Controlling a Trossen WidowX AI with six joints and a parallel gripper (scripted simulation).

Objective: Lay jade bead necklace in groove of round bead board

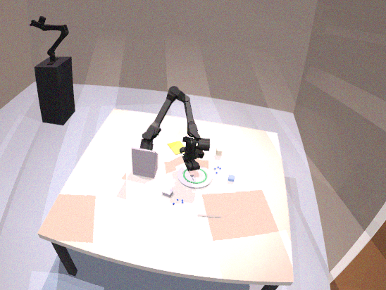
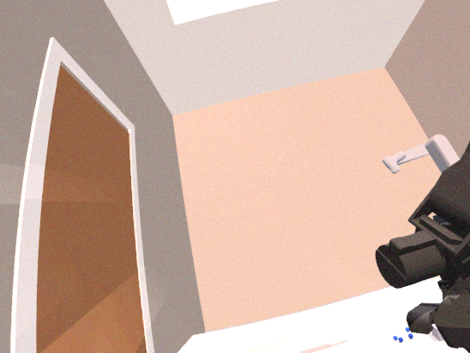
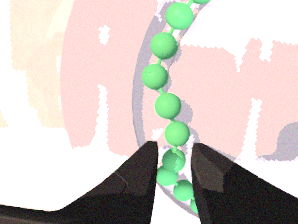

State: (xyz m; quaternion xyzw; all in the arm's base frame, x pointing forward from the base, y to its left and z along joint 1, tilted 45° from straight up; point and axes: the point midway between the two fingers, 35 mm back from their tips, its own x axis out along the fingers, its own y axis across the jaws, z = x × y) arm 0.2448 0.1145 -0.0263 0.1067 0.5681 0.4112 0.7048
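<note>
The jade bead necklace (image 1: 196, 183) (image 3: 164, 46) lies as a green ring on the round bead board (image 1: 180, 177) (image 3: 82, 60). In the wrist view the groove shows as a grey arc, and several beads of the near run lie inward of it. My gripper (image 1: 192, 169) (image 3: 173, 152) is low over the board's far side, its fingers narrowed but still slightly apart. One darkened bead shows between the fingertips with small gaps on both sides; another bead is at the left finger's inner edge. The lower beads are partly hidden by the right finger. The exterior view shows the gripper only partly.
A grey upright panel (image 1: 144, 163) stands left of the board. A yellow square (image 1: 175, 148) and a beige cube (image 1: 219, 152) are behind it. A blue cube (image 1: 231, 178), a grey cube (image 1: 167, 193), small blue beads (image 1: 218, 167) (image 2: 410, 336) and a thin rod (image 1: 209, 216) lie around it.
</note>
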